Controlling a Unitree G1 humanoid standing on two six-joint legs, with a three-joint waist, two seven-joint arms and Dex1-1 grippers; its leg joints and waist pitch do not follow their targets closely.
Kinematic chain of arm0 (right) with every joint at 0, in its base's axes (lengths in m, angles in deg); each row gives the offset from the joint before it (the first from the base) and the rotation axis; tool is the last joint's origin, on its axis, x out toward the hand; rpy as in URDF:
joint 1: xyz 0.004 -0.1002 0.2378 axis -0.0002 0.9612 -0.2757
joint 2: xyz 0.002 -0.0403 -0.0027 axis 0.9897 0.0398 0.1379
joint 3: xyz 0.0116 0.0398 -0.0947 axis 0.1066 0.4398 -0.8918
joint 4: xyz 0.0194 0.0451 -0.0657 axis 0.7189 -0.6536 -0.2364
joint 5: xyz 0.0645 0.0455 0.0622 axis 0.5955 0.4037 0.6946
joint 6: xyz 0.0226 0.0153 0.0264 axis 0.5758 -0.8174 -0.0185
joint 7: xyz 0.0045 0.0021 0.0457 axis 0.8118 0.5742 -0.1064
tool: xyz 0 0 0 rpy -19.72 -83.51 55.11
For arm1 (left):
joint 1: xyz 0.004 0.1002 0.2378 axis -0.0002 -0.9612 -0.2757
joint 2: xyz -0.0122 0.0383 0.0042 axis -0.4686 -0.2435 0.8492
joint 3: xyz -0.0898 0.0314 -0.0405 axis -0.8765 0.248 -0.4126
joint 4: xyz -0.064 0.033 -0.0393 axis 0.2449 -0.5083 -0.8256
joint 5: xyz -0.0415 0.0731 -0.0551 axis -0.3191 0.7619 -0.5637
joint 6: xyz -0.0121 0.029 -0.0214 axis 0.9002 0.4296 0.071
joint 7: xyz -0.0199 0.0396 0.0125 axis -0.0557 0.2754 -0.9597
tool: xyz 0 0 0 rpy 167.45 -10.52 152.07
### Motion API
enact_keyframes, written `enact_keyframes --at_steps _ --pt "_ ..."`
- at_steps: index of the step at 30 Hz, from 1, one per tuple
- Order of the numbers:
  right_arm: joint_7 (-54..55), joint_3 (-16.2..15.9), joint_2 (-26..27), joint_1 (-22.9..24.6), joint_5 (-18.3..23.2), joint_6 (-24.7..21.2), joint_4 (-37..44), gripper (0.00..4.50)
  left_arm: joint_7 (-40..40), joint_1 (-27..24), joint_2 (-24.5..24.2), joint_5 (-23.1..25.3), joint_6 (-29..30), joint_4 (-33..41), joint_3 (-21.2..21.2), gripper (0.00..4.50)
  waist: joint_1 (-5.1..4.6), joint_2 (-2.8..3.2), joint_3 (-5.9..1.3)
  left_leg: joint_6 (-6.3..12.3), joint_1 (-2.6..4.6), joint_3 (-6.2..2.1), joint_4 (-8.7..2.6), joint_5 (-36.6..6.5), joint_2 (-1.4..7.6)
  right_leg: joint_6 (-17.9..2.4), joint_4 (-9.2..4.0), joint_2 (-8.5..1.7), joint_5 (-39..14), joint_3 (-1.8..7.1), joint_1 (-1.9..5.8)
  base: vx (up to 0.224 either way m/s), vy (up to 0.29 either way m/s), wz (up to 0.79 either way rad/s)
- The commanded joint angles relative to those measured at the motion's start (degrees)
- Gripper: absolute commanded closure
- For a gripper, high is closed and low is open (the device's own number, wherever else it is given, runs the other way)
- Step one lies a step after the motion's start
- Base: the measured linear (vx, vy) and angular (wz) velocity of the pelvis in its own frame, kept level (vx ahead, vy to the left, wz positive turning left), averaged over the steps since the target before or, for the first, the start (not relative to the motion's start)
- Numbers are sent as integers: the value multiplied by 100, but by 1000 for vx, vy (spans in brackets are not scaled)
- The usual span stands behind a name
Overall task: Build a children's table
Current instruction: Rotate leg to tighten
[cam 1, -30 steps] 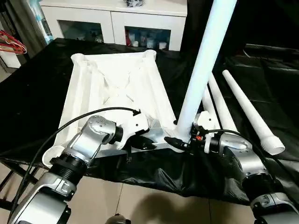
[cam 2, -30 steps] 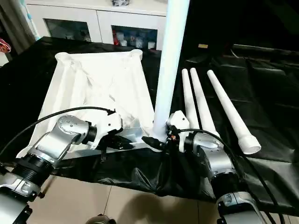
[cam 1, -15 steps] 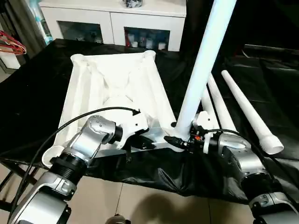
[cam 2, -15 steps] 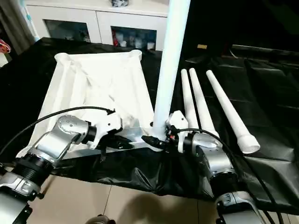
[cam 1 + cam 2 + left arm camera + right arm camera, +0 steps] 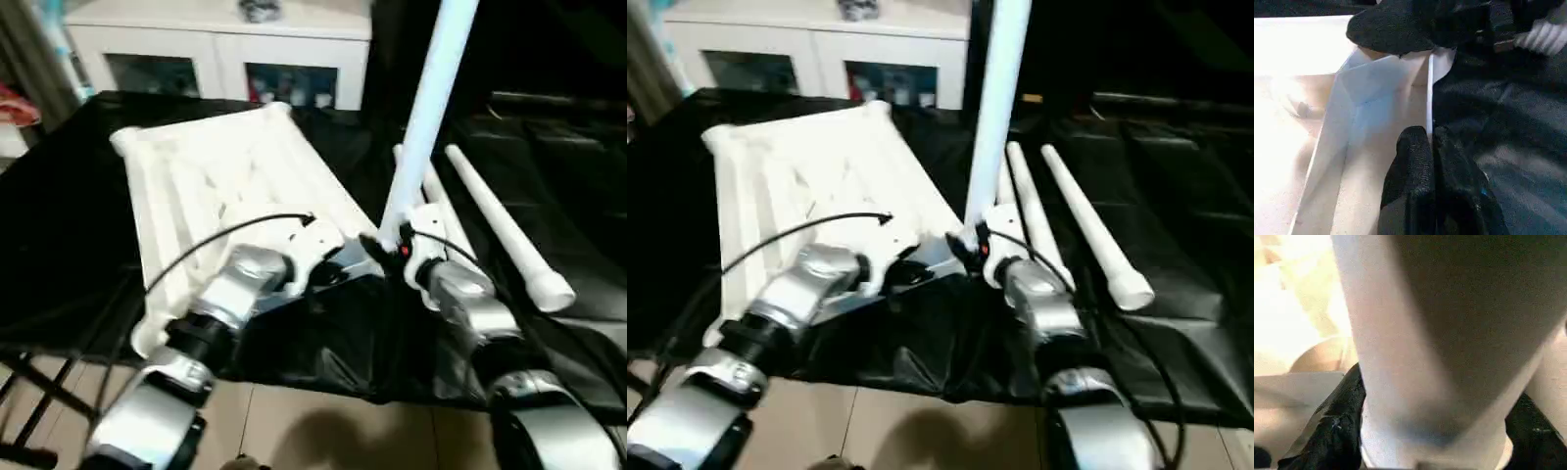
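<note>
The white tabletop (image 5: 201, 181) lies ribbed side up on the black cloth. One white leg (image 5: 431, 98) stands upright at the tabletop's near right corner socket. My right gripper (image 5: 385, 245) is shut on the base of that leg (image 5: 1440, 357), with a black finger (image 5: 1334, 433) on each side of it. My left gripper (image 5: 333, 272) is shut on the tabletop's thin near rim (image 5: 1429, 107), its fingers (image 5: 1410, 161) pinching the edge just left of that corner. Three more legs (image 5: 1087, 230) lie side by side on the cloth to the right.
A white cabinet with glass-fronted doors (image 5: 216, 49) stands behind the black-draped work table (image 5: 59, 225). The cloth hangs over the near edge above a tiled floor (image 5: 323, 431). A black cable (image 5: 225, 240) loops over my left forearm.
The whole picture has shifted and tilted, so the camera has moved. Both arms now reach further forward. Each gripper keeps its hold, and the leg stays upright at the corner.
</note>
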Motion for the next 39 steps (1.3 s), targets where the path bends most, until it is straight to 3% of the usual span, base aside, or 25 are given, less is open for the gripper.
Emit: enact_keyframes --at_steps 1,5,11,16,23,27,34,39 --pt "-323 -450 570 109 -177 -195 -350 115 160 84 283 -18 -219 179 87 450 15 -26 -374 325 40 -209 -369 -900 357 -980 -503 -633 -1390 368 308 0 0 0" --pt "-616 -244 545 45 45 -110 -432 84 -291 -24 113 -108 -440 299 155 450 -12 -28 -354 345 44 -221 -391 -1066 370 -934 -534 -633 -1671 360 304 0 0 0" --pt "-1582 -532 134 254 -58 83 -68 57 -1315 -301 -391 -334 -620 748 266 450 -58 -23 -362 423 30 -216 -391 -1010 393 -1067 -474 -631 -1309 377 308 0 0 0" --pt "-2746 -771 -258 545 19 165 416 57 -1864 -412 -763 -365 -730 862 302 450 1 0 -353 441 58 -203 -397 -1034 425 -1101 -468 -620 -1262 382 291 0 0 0" --pt "-4358 -930 -854 832 381 -43 1229 57 -2720 -465 -1282 -462 -744 1006 374 450 110 -23 -348 434 50 -200 -401 -1030 441 -998 -466 -624 -1475 386 290 0 0 0" --pt "-4956 -1176 -1114 954 313 -195 1491 90 -3032 -434 -1456 -413 -832 939 414 450 156 -44 -342 415 65 -193 -404 -1026 433 -979 -483 -624 -1560 386 270 0 0 0" --pt "-5269 -1302 -1231 1073 344 -319 1794 156 -3395 -392 -1624 -470 -831 934 479 450 193 -59 -336 349 72 -200 -412 -1049 432 -880 -504 -633 -1785 389 264 0 0 0" --pt "-5333 -1363 -1251 1155 390 -460 1979 166 -3460 -344 -1714 -411 -896 850 456 450 196 -49 -337 327 78 -204 -417 -1069 439 -907 -501 -636 -1748 388 256 0 0 0"
